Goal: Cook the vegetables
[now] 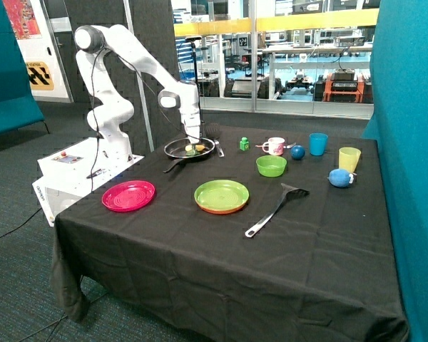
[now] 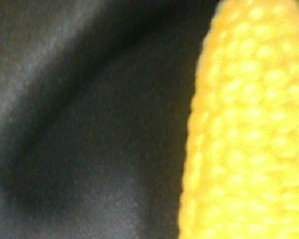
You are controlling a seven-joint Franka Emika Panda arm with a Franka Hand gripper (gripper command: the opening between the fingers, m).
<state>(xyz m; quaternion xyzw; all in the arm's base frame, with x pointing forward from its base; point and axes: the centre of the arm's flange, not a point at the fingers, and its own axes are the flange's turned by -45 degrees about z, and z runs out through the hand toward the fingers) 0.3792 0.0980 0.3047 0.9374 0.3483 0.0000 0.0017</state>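
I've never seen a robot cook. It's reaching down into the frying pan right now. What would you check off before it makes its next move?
1. Frying pan sits flat on the table: ok.
2. Claw is down over the pan: ok.
3. Yellow corn is in the pan, right at the claw: ok.
4. Dark green vegetable is in the pan too: cannot tell; a greenish bit shows beside the corn, too small to judge.
5. Whether the claw has let go of the corn: cannot tell.
6. Spatula lies free near the green plate: ok.
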